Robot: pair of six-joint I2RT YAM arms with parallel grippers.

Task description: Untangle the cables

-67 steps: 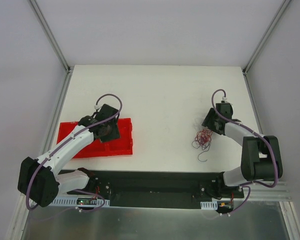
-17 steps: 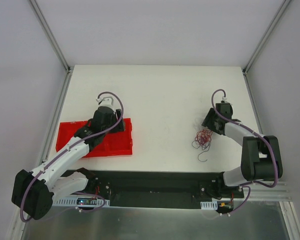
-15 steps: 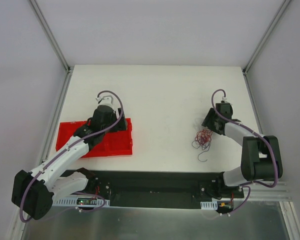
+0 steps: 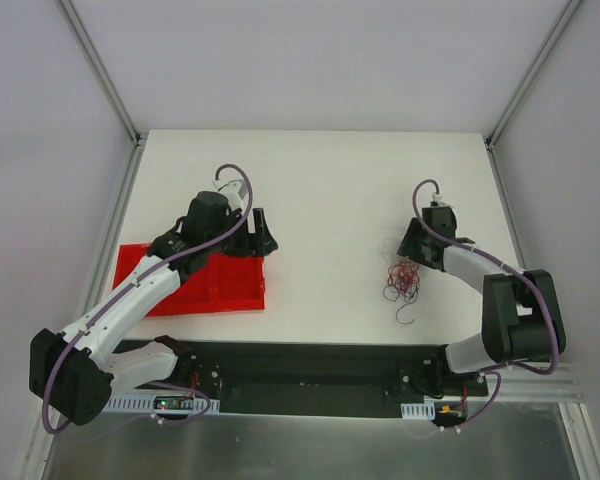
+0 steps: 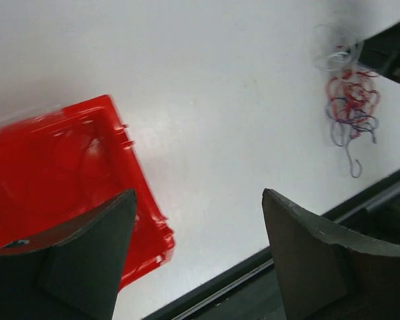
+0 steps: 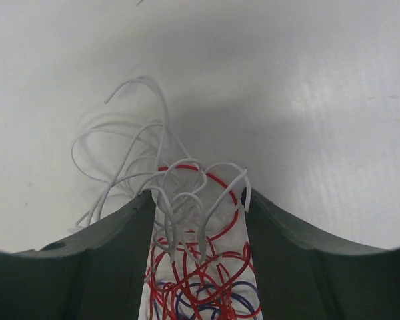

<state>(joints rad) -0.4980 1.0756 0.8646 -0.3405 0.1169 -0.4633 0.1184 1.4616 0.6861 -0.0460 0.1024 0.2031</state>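
A loose tangle of hair-thin red, purplish and white wires (image 6: 199, 273) lies on the white tabletop (image 4: 320, 190), between the right gripper (image 6: 199, 200)'s spread, unclenched fingers. The left gripper (image 5: 199, 200) gapes empty near the red plastic tray (image 5: 47, 173).

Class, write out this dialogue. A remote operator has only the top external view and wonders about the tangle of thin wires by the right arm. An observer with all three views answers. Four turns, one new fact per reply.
Operator: From above the cables look only red and purplish. Is that all of them?
Observer: No. The right wrist view shows white wires in the tangle too, arching out beyond the red loops.
Operator: The wrist blocks my view of the fingers there. How do they stand?
Observer: The right gripper is open, with one finger on either side of the tangle. Red and white loops lie in the gap between them.
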